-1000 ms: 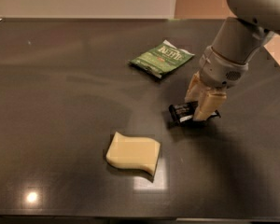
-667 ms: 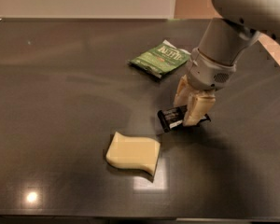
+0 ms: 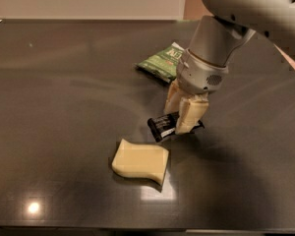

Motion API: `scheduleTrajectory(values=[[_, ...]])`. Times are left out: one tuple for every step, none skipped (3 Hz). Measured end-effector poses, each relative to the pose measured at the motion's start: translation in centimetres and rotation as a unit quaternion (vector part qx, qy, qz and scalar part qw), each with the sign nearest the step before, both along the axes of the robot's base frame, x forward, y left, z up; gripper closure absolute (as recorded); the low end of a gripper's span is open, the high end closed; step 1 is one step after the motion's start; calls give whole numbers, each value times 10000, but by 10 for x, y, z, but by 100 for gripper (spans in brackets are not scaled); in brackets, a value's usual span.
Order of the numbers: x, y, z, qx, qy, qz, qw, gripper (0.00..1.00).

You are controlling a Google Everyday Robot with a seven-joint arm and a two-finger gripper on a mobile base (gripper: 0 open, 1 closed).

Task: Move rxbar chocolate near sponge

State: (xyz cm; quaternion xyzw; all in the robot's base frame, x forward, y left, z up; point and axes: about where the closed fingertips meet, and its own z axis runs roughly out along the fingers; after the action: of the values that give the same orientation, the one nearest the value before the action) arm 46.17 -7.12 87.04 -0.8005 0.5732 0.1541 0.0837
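Camera view: claw [image 3: 178,122] releasing rxbar chocolate [image 3: 162,127], now nearer sponge [image 3: 139,160].

Glossy dark surface [image 3: 64,82] mirrors a light; matt foam sponge [image 3: 137,159]; shiny-wrapped rxbar chocolate [image 3: 159,127] being released by cream plastic end effector [image 3: 177,121], centre-right.

Overhead light glares off the glossy surface [image 3: 64,107]; the gripper [image 3: 177,123], centre-right, jaws on the rxbar chocolate [image 3: 160,127], casts soft shadow.

The gripper [image 3: 180,123] releasing the rxbar chocolate [image 3: 162,127] stands between the near sponge [image 3: 140,160] and farther chip bag [image 3: 163,63].
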Motion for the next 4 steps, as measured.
scheduleTrajectory(values=[[-2,17,0,68,87,234,9997,59],[-11,28,-3,82,183,490,9986,36],[-7,32,-3,127,98,459,9988,13],[-4,35,-3,164,31,439,9989,0]])
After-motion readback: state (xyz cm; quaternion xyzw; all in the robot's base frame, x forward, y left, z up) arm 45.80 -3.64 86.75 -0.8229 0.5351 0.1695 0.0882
